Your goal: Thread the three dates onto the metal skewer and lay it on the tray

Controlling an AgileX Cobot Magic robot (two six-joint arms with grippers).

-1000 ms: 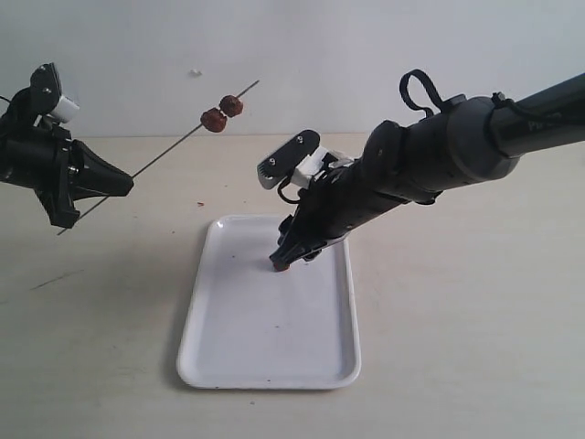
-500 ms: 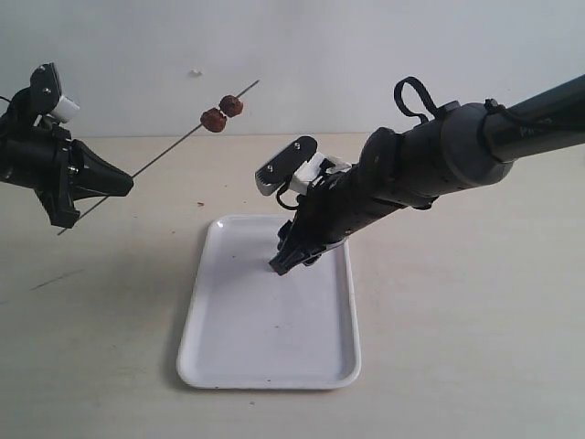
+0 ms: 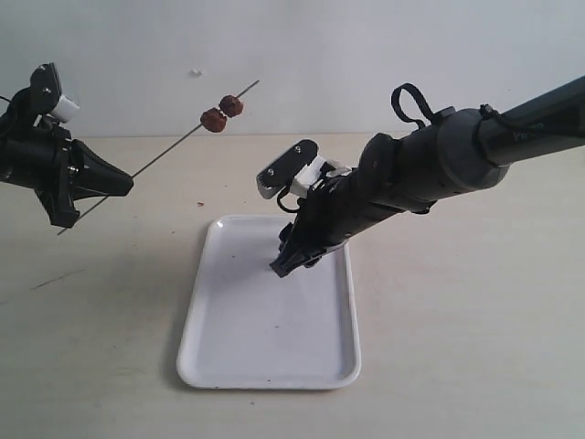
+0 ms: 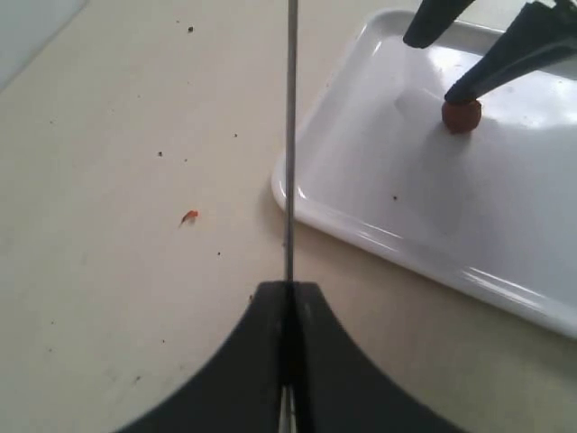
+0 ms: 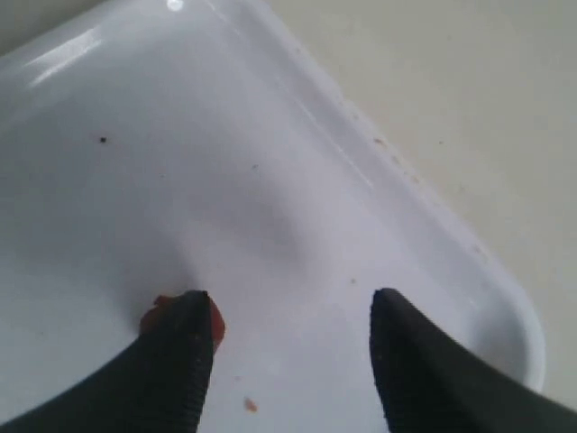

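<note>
My left gripper (image 3: 126, 185) (image 4: 290, 289) is shut on the metal skewer (image 3: 169, 151) (image 4: 290, 135), which slants up and away over the table. Two dates (image 3: 214, 119) (image 3: 232, 105) sit threaded near its far tip. My right gripper (image 3: 283, 262) (image 5: 290, 302) is open, tips down on the white tray (image 3: 265, 338) (image 5: 225, 135). The third date (image 4: 461, 115) (image 5: 215, 325) lies on the tray, touching the outer side of one finger (image 5: 185, 343), not between the two. In the exterior view that finger hides it.
A small red crumb (image 4: 188, 216) (image 3: 199, 203) lies on the beige table beside the tray. A few crumbs (image 5: 250, 405) dot the tray floor. A pale wall (image 3: 366, 55) runs along the back of the table.
The right gripper shifted slightly down on the tray; the date seen at its tip a second ago is now hidden in the exterior view. The left arm and skewer stayed still.
</note>
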